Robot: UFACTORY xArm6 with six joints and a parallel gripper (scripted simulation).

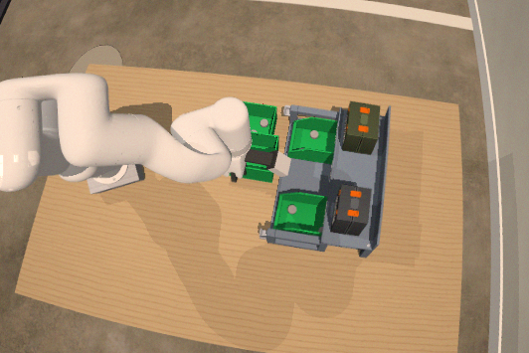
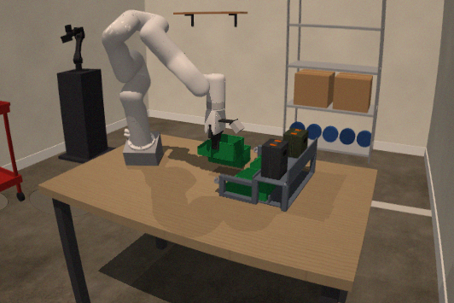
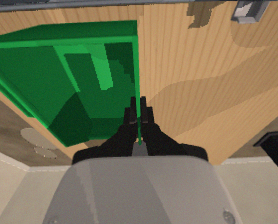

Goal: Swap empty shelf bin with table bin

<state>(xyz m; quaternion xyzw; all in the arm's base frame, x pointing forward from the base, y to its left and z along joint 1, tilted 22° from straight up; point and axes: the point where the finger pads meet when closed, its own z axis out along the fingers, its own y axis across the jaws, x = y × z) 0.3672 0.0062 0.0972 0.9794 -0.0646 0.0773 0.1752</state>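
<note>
My gripper (image 3: 138,105) is shut on the thin side wall of the empty green bin (image 3: 75,85). The wall shows as a green line between the fingers. In the top view this empty bin is over the table just left of the grey shelf (image 1: 330,178), partly hidden under my wrist. I cannot tell if its base touches the table. A second green bin (image 1: 262,118) with a grey part in it stands on the table right behind it. The shelf's middle place (image 1: 303,175) holds no bin. In the exterior view my gripper (image 2: 214,139) is at the bin's near wall.
Two green bins with parts (image 1: 312,140) (image 1: 297,213) stand in the shelf's outer places, open fronts out. Two dark boxes with orange marks (image 1: 361,127) (image 1: 352,210) sit on the upper board behind them. The arm's base (image 2: 142,150) stands at the table's back left.
</note>
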